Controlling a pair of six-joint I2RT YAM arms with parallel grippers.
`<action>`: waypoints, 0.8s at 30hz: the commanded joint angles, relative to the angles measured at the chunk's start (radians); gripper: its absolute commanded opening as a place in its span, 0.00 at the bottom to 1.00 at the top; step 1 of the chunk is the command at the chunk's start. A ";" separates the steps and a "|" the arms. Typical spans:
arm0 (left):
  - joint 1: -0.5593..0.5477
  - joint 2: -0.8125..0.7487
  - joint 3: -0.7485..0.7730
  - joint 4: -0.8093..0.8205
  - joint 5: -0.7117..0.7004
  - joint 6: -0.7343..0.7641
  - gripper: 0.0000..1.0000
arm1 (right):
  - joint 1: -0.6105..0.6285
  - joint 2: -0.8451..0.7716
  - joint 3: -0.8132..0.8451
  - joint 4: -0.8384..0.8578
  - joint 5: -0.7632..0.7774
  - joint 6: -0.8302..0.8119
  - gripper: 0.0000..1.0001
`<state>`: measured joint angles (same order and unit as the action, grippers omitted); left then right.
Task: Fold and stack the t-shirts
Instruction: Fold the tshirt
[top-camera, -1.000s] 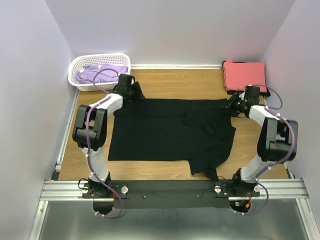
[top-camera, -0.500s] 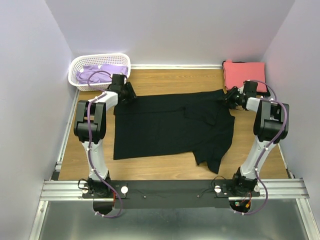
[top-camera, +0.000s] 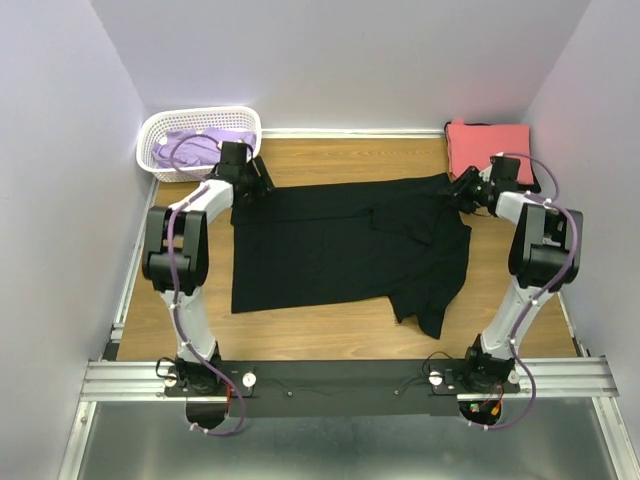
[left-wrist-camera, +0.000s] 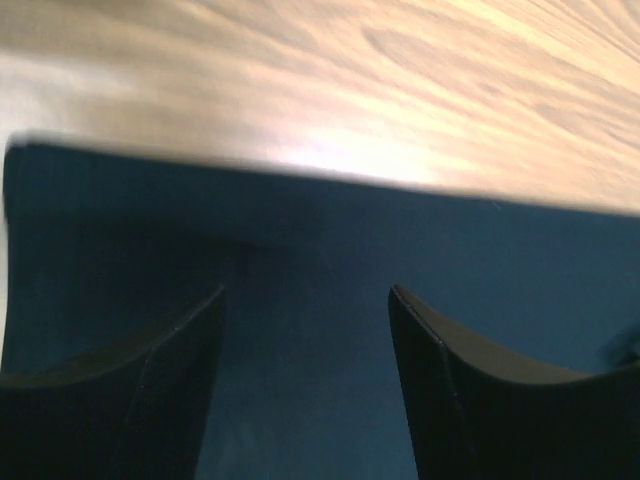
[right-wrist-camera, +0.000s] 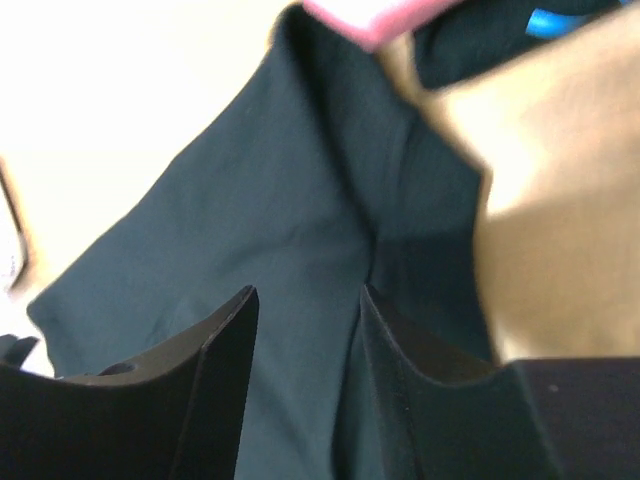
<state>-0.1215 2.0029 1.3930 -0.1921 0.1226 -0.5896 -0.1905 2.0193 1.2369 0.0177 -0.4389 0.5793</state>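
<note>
Wooden desk (top-camera: 340, 165) bore the black t-shirt (top-camera: 330, 250), spread flat beneath both claws at its far corners. Fingers of the left claw (left-wrist-camera: 306, 292) and right claw (right-wrist-camera: 306, 290) stood apart, clamping nothing. Flattening seemed done; further folding would next need pinched edges.

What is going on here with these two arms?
A black t-shirt lies spread on the table, only partly folded. The left pincer hovers open over its far left corner, and the right pincer hovers open over its far right corner. A coral-red t-shirt lies folded at the far right.
</note>
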 joint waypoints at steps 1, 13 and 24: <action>-0.044 -0.251 -0.077 -0.007 -0.073 0.007 0.77 | 0.029 -0.186 -0.057 -0.090 0.077 -0.064 0.55; -0.165 -0.866 -0.575 -0.204 -0.337 -0.067 0.79 | 0.241 -0.538 -0.248 -0.297 0.154 -0.188 0.63; -0.167 -1.130 -0.718 -0.262 -0.359 -0.072 0.75 | 0.395 -0.239 -0.088 -0.090 0.083 -0.112 0.40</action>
<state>-0.2840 0.8864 0.7044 -0.4370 -0.2047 -0.6403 0.2127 1.6993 1.0843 -0.1585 -0.3305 0.4232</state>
